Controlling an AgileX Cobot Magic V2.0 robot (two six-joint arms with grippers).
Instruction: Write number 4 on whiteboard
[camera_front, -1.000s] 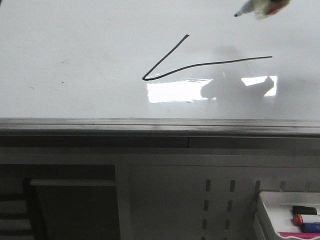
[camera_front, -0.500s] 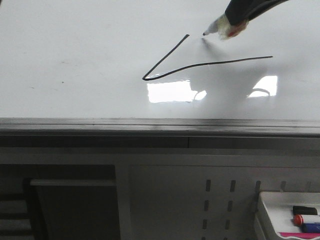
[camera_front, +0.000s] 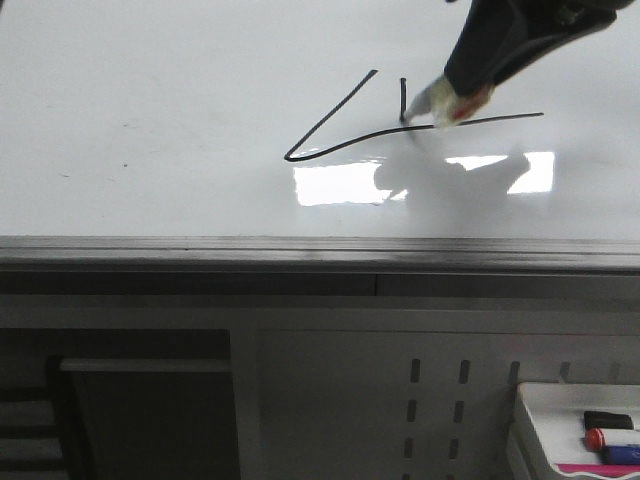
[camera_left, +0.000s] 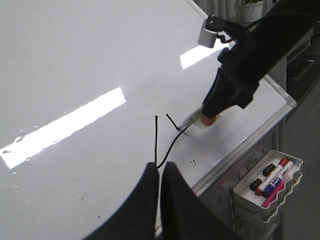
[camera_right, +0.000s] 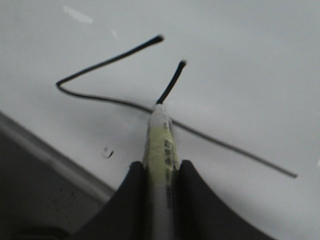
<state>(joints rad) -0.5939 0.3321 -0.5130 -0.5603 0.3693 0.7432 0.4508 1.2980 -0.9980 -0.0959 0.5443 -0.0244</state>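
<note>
The whiteboard (camera_front: 150, 100) carries the number 4 (camera_front: 331, 113) in thin black lines: a slanted stroke, a long horizontal stroke and a short vertical stem (camera_front: 403, 95). My right gripper (camera_front: 465, 85) is shut on a white-and-yellow marker (camera_front: 438, 100). The marker's tip touches the board where the stem meets the horizontal stroke. The right wrist view shows the marker (camera_right: 161, 140) held between the fingers of the right gripper (camera_right: 161, 167), its tip at the lower end of the stem (camera_right: 171, 82). My left gripper (camera_left: 160, 170) is held well away to the left of the 4, shut and empty.
A grey metal edge strip (camera_front: 300, 250) runs along the board's near side. Below it is a grey perforated panel (camera_front: 440, 400). A white tray (camera_front: 530, 400) hangs on that panel at the lower right and holds spare markers (camera_left: 272, 177). A dark recess (camera_front: 150, 420) lies at the lower left.
My right gripper came down from the upper right with the marker, touched the board and drew a short vertical stem down to the horizontal stroke.
</note>
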